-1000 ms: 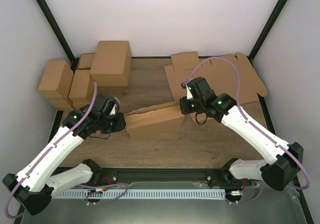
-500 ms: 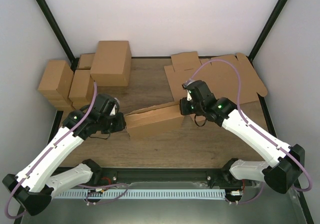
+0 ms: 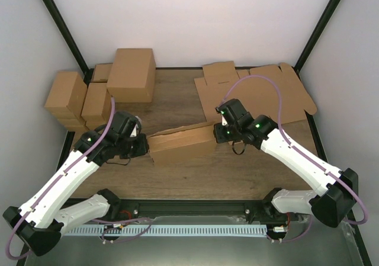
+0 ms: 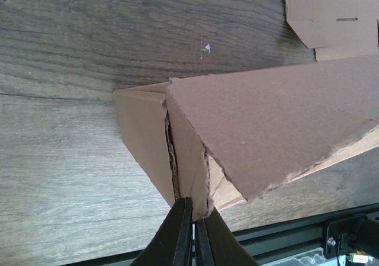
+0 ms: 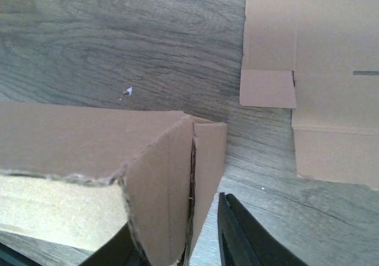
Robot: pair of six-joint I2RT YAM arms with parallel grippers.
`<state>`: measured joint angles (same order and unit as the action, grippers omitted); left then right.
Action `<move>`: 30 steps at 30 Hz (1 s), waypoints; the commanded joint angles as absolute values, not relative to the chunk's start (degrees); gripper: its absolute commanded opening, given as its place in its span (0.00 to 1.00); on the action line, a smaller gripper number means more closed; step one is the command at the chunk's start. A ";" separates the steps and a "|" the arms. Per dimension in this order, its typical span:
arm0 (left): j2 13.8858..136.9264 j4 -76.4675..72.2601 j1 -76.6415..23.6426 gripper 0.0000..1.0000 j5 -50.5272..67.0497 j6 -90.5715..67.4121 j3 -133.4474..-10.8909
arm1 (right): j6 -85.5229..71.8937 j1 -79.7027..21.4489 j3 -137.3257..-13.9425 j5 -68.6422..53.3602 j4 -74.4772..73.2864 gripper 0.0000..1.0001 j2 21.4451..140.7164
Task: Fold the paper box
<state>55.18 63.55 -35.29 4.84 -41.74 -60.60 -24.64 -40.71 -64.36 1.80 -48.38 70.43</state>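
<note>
Paper box [image 3: 180,143], a plain brown corrugated cardboard piece raised into a long, low trough. It lies mid-table on the dark wood-grain table [image 3: 177,103], with its long axis running from about 8 o'clock to 2 o'clock in my top view.

Left gripper [image 3: 141,145] sits at the 8 o'clock end. My left wrist camera shows its black fingers [image 4: 180,236] closed tight on the lower corner of the end wall, where the doubled flaps meet. I read this as an anchor, there to stop the box sliding and to pin the end layers together.

Right gripper [image 3: 221,130] sits at the 2 o'clock end. On the right wrist camera the jaws are parted and straddle the end wall. One finger [image 5: 237,236] stands just beside the cardboard with bare wood between; the other is mostly hidden behind the cardboard. My judgement is that it grips nothing.

The top view hides both sets of fingertips under the wrist bodies, so only the wrist cameras settle the grips. They also show the ragged edge of the long top panel and the seam between the end layers.

The top view alone gives the surroundings. Flat brown die-cut cardboard blanks [image 3: 254,91] lie at 1 o'clock and stacked brown folded cartons [image 3: 130,73] at 10 o'clock, the cartons well apart from the work, the blanks reaching close to the box's right end.
</note>
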 commanded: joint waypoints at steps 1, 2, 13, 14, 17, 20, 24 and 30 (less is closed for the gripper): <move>55.50 65.21 -35.24 0.04 4.91 -41.31 -60.48 | -24.68 -41.31 -67.22 0.53 -52.55 0.30 70.39; 55.54 65.17 -35.24 0.04 4.91 -41.23 -60.57 | -24.69 -41.31 -67.88 0.33 -52.57 0.30 70.45; 55.63 65.08 -35.24 0.04 4.92 -41.08 -60.56 | -24.46 -41.31 -72.64 1.05 -52.37 0.18 70.76; 55.63 65.02 -35.24 0.04 5.01 -41.13 -60.51 | -24.45 -41.31 -72.56 1.14 -52.39 0.16 70.94; 55.63 65.08 -35.24 0.04 4.94 -41.08 -60.47 | -24.59 -41.31 -71.88 1.48 -52.69 0.13 71.42; 55.62 65.03 -35.24 0.04 4.95 -41.12 -60.44 | -24.74 -41.31 -71.04 1.56 -53.31 0.14 71.57; 55.76 65.04 -35.24 0.04 4.94 -41.13 -60.38 | -25.17 -41.30 -69.61 1.59 -53.66 0.03 71.06; 55.68 64.92 -35.24 0.04 5.25 -41.21 -60.10 | -25.82 -41.31 -67.08 1.76 -54.30 0.01 69.82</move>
<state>55.29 63.53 -35.29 4.80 -41.54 -60.62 -24.75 -40.75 -69.19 1.32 -52.01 71.02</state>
